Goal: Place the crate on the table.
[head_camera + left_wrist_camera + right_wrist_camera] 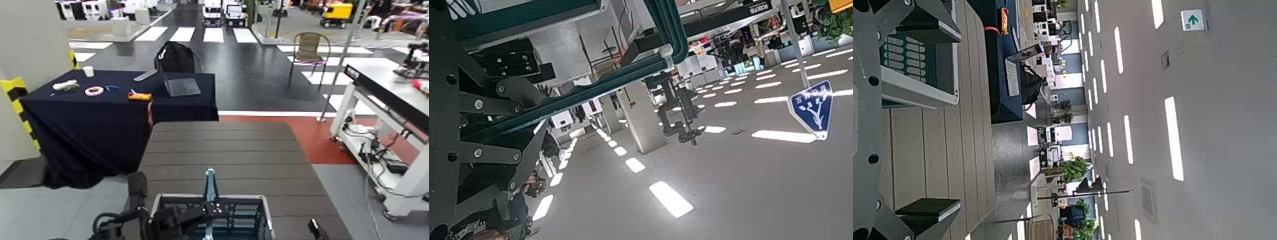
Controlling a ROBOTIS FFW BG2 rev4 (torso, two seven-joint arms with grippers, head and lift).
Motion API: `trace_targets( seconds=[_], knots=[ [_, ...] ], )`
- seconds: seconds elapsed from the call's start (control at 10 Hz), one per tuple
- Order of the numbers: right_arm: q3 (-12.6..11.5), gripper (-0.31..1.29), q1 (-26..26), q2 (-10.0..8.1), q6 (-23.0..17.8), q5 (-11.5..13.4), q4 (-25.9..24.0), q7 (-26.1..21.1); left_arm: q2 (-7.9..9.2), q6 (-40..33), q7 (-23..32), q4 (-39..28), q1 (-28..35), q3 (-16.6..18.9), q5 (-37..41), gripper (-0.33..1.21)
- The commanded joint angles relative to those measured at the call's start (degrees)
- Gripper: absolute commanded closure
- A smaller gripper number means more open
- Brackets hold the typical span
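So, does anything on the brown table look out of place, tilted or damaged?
Nothing stands out. The crate sits level at the near edge of the table, its teal handle upright, and the left gripper is at the handle.

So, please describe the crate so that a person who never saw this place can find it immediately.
Start at the large dark brown slatted table in the centre of the head view. At its near edge, closest to the robot, is the crate, a blue-grey plastic basket with perforated lattice sides and a pale rim. Its thin teal handle stands upright, and nothing else is seen on this table.
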Motion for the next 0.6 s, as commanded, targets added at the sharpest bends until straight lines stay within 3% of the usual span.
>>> trace_targets(
  seconds=[0.1, 0.6],
  knots=[
    [0.0, 0.13, 0.0, -0.04, 0.0, 0.0, -0.1, 0.0, -0.1, 0.0, -0.1, 0.0, 0.0, -0.1, 0.0, 1.19],
    [0.2, 0.13, 0.0, -0.04, 0.1, 0.0, 0.0, 0.0, 0.16, -0.4, 0.2, 1.3, -1.3, -1.0, -0.3, 1.19]
  ],
)
